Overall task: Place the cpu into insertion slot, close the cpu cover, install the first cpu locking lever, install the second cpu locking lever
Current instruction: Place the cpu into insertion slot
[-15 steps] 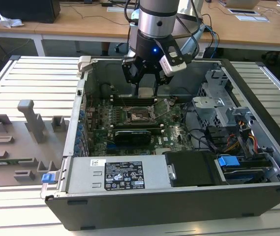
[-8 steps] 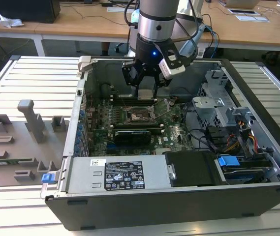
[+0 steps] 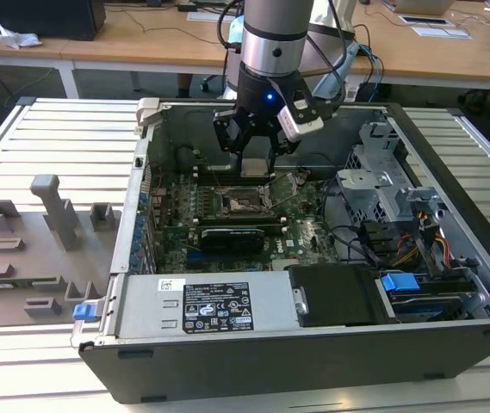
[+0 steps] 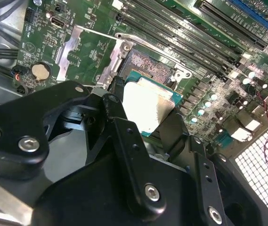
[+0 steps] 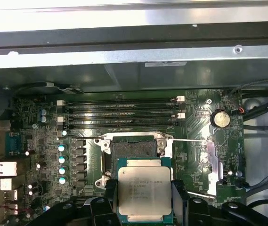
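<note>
My gripper [image 3: 254,148] hangs inside the open computer case, shut on the cpu [image 5: 144,192], a small square chip with a pale metal top. In both wrist views the black fingers [image 5: 180,197] clamp two opposite edges of the cpu [image 4: 148,106]. The chip is held just above the green motherboard, beside the insertion slot [image 5: 134,148] and partly overlapping its edge. The insertion slot [image 4: 145,66] lies bare, a dark square with a metal rim. Its metal cover [image 5: 211,165] is swung open to one side, and a thin wire lever [image 5: 185,140] stands off the board. In the exterior view the slot [image 3: 243,202] sits below the gripper.
The case walls [image 3: 141,172] ring the board. A power supply [image 3: 219,305] lies along the near side and a drive cage [image 3: 382,189] with cables on the exterior view's right. Memory slots [image 5: 119,113] run beside the socket. A grey fixture plate [image 3: 38,249] lies outside the case.
</note>
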Tool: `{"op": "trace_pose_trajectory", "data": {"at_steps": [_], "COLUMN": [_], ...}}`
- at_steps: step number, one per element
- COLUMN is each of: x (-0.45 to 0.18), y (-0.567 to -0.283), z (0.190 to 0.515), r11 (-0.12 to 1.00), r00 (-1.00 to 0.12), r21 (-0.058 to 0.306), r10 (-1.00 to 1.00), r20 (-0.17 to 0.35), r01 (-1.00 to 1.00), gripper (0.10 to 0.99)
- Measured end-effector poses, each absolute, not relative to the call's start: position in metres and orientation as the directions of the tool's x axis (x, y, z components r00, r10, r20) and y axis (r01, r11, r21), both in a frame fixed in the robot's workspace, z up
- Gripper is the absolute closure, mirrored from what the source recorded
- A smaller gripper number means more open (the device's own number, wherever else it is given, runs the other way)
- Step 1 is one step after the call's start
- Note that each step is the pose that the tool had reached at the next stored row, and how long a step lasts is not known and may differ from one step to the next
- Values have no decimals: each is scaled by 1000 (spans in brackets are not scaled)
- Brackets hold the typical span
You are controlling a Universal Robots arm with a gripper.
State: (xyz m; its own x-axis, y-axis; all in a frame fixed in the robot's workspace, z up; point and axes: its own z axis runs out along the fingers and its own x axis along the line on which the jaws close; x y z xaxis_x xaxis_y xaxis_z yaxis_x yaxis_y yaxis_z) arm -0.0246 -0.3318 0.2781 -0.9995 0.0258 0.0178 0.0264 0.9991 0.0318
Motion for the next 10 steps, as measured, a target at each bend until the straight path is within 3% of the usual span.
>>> {"op": "trace_pose_trajectory", "data": {"at_steps": [10], "x": [-25], "y": [-332], "z": [267], "r11": [999], "r00": [-1000], "r21": [32], "r10": [26], "r20": [18], "r01": [26], "gripper": [545]}}
